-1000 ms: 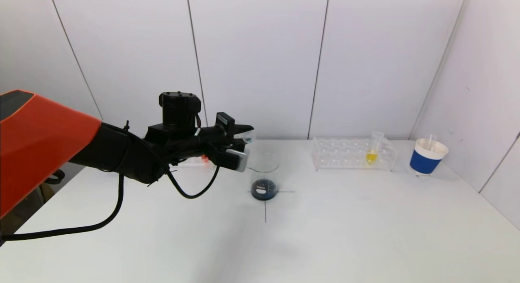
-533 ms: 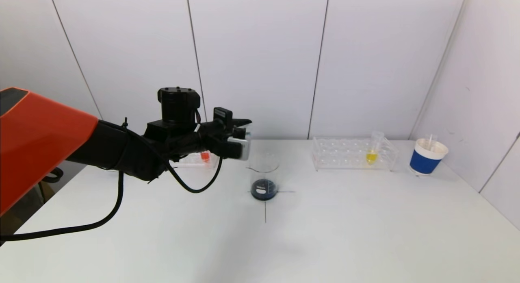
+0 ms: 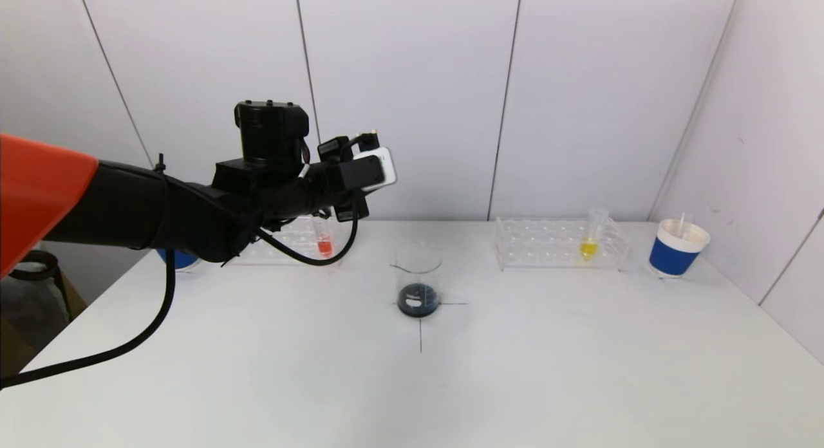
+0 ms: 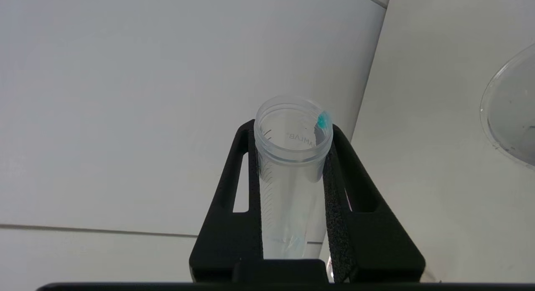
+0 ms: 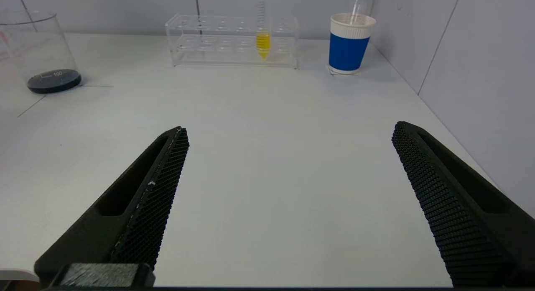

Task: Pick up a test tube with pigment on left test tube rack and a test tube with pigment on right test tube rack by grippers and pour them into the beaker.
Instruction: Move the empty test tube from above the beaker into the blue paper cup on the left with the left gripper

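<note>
Left gripper [image 4: 292, 190] pinches an emptied test tube [image 4: 292, 157] between its fingers; tube runs crosswise to the fingers, open mouth facing the wrist camera. Only a bead of teal pigment clings at the tube's rim. Raised lettering inside the mouth reads mirrored, roughly "AMLVB"; graduation ticks run down the wall, numbers not legible

Head view: left gripper [image 3: 360, 168] hangs high above the table [image 3: 515, 371], up and to the robot's left of the beaker [image 3: 419, 279], not over its mouth. Beaker stands at a cross of thin lines on the table, dark blue liquid pooled at the bottom. Its printed scale shows "100" in the right wrist view

Left test tube rack [image 3: 290, 248] sits behind and below the left arm, one tube with red pigment [image 3: 325, 242] upright in it. Judgement: the left pour looks finished, and the empty tube's way back is down and leftward to this rack

Right gripper [image 5: 288, 199] is spread wide, nothing between its fingers, well above bare table near the robot. The task's remaining thing, the tube with yellow pigment [image 5: 263, 31], stands upright in the right test tube rack [image 5: 234, 40], straight ahead of that gripper and well apart. Long axis vertical, so a side-on approach at the upper wall seems called for. Right arm is plainly the nearer one

Blue-and-white paper cup [image 5: 349, 43] stands just beyond the rack's right end; no writing seen on it
</note>
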Motion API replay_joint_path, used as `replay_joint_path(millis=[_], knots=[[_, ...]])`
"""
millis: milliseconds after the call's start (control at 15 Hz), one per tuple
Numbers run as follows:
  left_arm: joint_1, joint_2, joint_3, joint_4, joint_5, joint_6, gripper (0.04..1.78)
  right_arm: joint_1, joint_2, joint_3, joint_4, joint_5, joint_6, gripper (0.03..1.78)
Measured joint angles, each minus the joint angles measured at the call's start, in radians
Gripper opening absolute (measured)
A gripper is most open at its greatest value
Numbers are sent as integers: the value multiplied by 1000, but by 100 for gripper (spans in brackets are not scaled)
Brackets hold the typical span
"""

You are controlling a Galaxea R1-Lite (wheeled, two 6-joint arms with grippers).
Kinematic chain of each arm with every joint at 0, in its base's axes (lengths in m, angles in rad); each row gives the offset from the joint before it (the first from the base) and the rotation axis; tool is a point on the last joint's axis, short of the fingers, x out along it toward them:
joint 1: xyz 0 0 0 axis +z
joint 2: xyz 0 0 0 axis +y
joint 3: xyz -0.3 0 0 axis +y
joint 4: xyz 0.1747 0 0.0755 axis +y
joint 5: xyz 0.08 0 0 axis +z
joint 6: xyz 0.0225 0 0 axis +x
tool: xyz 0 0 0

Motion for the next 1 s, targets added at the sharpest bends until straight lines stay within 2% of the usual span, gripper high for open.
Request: replay_joint_path(millis=[333, 533, 667, 1000], knots=[[5, -68, -63, 124, 77, -233, 44, 0, 0, 0, 0, 0, 0, 177], [11, -103, -93, 147, 100, -359, 44, 0, 0, 0, 0, 0, 0, 177], [19, -123, -118, 164, 167, -434, 44, 0, 0, 0, 0, 0, 0, 177], [99, -170, -189, 266, 217, -621, 44, 0, 0, 0, 0, 0, 0, 177]])
